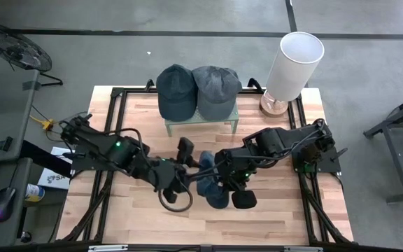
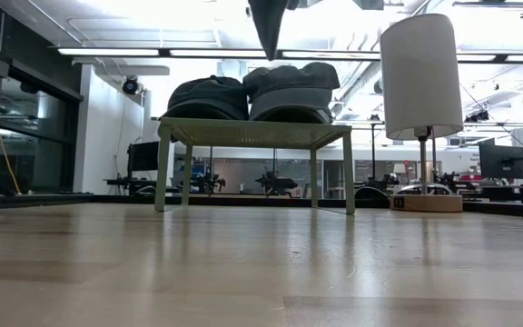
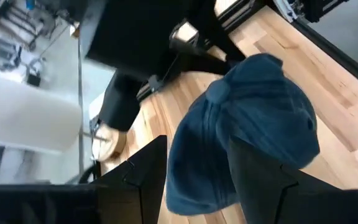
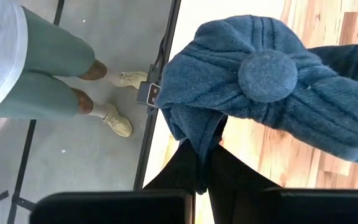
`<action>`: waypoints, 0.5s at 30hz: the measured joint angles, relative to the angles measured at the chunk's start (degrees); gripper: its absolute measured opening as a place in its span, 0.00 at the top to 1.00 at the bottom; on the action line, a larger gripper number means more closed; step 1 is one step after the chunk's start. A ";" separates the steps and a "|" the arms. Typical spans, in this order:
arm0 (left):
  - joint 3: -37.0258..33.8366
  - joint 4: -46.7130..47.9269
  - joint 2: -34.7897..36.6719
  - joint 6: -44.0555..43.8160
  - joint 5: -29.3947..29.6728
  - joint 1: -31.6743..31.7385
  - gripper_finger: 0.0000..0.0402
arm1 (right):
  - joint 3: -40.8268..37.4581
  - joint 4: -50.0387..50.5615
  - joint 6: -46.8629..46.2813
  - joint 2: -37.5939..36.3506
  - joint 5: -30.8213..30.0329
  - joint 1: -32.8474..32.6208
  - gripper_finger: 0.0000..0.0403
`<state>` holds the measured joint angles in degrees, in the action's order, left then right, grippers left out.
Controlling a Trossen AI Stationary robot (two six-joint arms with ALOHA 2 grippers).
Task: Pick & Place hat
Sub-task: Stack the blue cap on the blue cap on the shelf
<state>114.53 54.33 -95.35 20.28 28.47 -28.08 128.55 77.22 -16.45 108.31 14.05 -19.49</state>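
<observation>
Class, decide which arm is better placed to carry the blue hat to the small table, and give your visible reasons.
Right. The right gripper is shut on the blue hat, though the left arm reaches nearer the small table. The left gripper is open beside the hat, holding nothing.

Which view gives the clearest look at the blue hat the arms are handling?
The right wrist view: the blue hat fills it, top button and seams plain, fabric pinched in the right gripper. The left wrist view shows its crown beyond the left gripper. The high view shows it mostly hidden by arms. The low view misses it.
</observation>
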 joint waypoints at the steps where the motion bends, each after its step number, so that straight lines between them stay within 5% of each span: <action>1: -0.01 -0.67 -0.42 1.01 -0.10 0.00 0.59 | 0.00 0.17 0.00 0.00 -0.01 -0.01 0.98; 15: 0.00 -4.26 -5.51 9.97 -1.43 0.00 0.59 | 0.00 1.00 0.01 0.00 1.31 0.00 0.98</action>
<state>114.52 50.07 -100.86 30.24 27.04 -28.08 128.55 78.22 -16.43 108.31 15.35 -19.49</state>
